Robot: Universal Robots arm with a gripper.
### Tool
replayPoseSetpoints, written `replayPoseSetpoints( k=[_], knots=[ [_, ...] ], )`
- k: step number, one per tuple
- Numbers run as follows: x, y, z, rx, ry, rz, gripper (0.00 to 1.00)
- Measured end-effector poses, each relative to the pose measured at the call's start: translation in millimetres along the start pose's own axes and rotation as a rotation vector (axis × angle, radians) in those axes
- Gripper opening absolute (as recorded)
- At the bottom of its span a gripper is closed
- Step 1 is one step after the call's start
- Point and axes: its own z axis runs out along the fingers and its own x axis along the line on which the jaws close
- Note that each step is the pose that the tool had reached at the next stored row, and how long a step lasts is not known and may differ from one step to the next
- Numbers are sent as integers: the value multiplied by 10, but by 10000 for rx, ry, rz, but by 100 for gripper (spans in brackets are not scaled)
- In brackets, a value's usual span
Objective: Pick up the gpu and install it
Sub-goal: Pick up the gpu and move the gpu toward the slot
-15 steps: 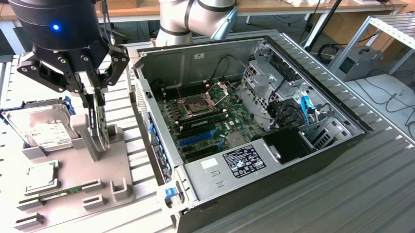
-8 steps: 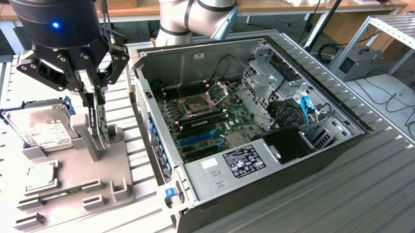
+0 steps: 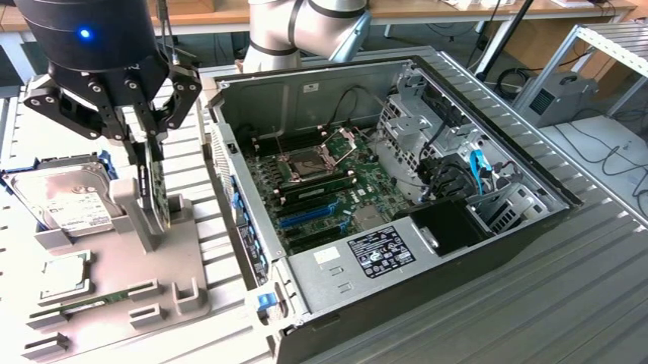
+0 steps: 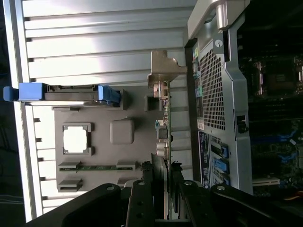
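Tool (image 4: 162, 172) tight on the upright gpu (image 4: 164, 101) in grey holder (image 4: 123, 161) beside computer case (image 4: 213, 85)

I count one gripper (image 3: 142, 140) of mine, with two fingers (image 4: 144, 194) on it, and one arm (image 3: 303, 23). There is one gpu (image 3: 152, 189), one hard drive (image 3: 51, 180), one processor chip (image 3: 66, 274) and one memory stick (image 3: 96, 302) (thin and green, easy to miss). One grey holder (image 3: 177, 288) carries those four parts. One computer case (image 3: 294, 95) lies open, with one motherboard (image 3: 335, 189) inside. I see one white label (image 3: 79, 212) on the drive and one black label (image 3: 380, 250) in the case.
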Motion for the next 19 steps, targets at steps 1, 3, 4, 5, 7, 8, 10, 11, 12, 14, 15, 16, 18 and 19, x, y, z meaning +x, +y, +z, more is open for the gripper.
replayPoseSetpoints(
  k=[1,3,4,5,7,8,10,11,12,14,15,16,18,19],
  knots=[
    [0,0,-4,0,0,0,26],
    [0,1,-12,1,1,0,26],
    [0,1,-15,0,0,0,26],
    [0,1,-18,0,0,0,26],
    [-1,2,-23,1,1,0,26],
    [-1,2,-25,0,1,0,26],
    [-1,3,-28,1,1,0,26],
    [-1,4,-29,0,1,0,26],
    [-1,4,-30,0,1,0,26],
    [-1,5,-34,0,2,0,26],
    [-1,5,-35,0,1,0,26],
    [-1,6,-36,0,0,0,26],
    [-2,6,-38,1,1,0,26],
    [-1,6,-40,1,1,0,26]
  ],
)
